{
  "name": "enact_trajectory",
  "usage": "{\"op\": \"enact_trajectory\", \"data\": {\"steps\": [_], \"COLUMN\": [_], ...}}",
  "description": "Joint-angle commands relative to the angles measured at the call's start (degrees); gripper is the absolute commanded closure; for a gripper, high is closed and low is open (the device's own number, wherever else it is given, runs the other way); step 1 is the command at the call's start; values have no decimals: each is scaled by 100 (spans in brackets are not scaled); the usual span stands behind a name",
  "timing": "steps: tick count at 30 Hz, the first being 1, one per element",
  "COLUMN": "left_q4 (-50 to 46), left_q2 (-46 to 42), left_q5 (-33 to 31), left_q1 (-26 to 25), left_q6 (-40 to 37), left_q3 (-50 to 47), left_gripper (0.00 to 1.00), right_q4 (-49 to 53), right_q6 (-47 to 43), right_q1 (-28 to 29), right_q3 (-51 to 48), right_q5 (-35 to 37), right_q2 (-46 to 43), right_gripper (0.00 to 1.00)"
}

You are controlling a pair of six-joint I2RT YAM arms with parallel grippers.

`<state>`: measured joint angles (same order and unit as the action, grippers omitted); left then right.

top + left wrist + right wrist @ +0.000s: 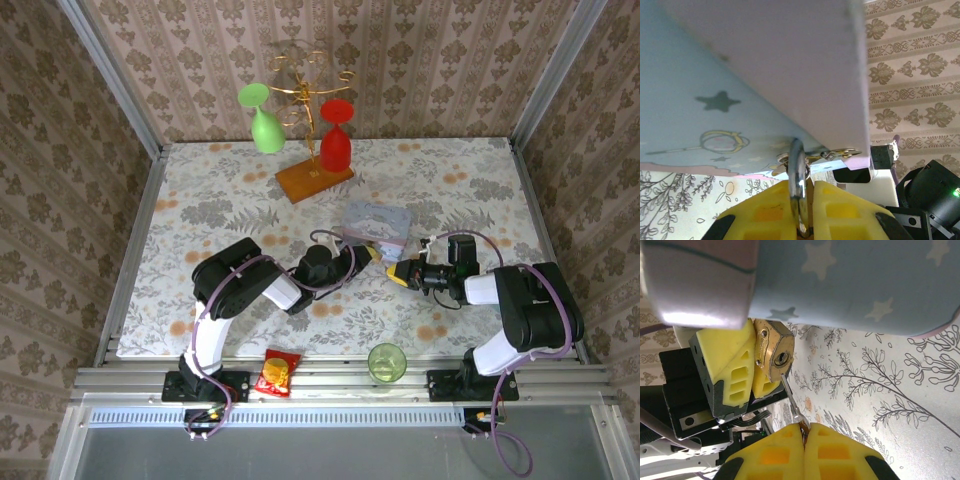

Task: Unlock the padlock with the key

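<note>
Under the pale-blue tin (855, 280) spanning the top of the right wrist view, the left hand (801, 192) is clenched on the padlock (774, 347), left of centre. The right hand (804, 432), bottom centre, pinches the key (790, 395), tip at the keyhole; the blade should be lined with the slot and seated fully before turning

The counter (200, 200) bore a glass rack (314, 180) by its far edge, a pale-blue tin (378, 222) centrally, a green cup (386, 362) and red packet (278, 372) by its near edge.
</note>
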<state>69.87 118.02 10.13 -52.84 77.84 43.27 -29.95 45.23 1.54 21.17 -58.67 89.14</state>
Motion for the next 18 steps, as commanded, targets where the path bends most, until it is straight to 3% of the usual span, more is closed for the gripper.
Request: {"op": "enact_trajectory", "data": {"steps": [1, 18], "left_q4": [456, 502], "left_q2": [-123, -111], "left_q5": [151, 321], "left_q1": [-60, -243], "left_q6": [104, 115], "left_q3": [173, 177], "left_gripper": [100, 100], "right_q4": [-307, -796], "right_q6": [84, 390], "right_q1": [16, -150], "right_q3": [54, 125], "right_q5": [-232, -303], "right_q2": [117, 543], "right_gripper": [100, 100]}}
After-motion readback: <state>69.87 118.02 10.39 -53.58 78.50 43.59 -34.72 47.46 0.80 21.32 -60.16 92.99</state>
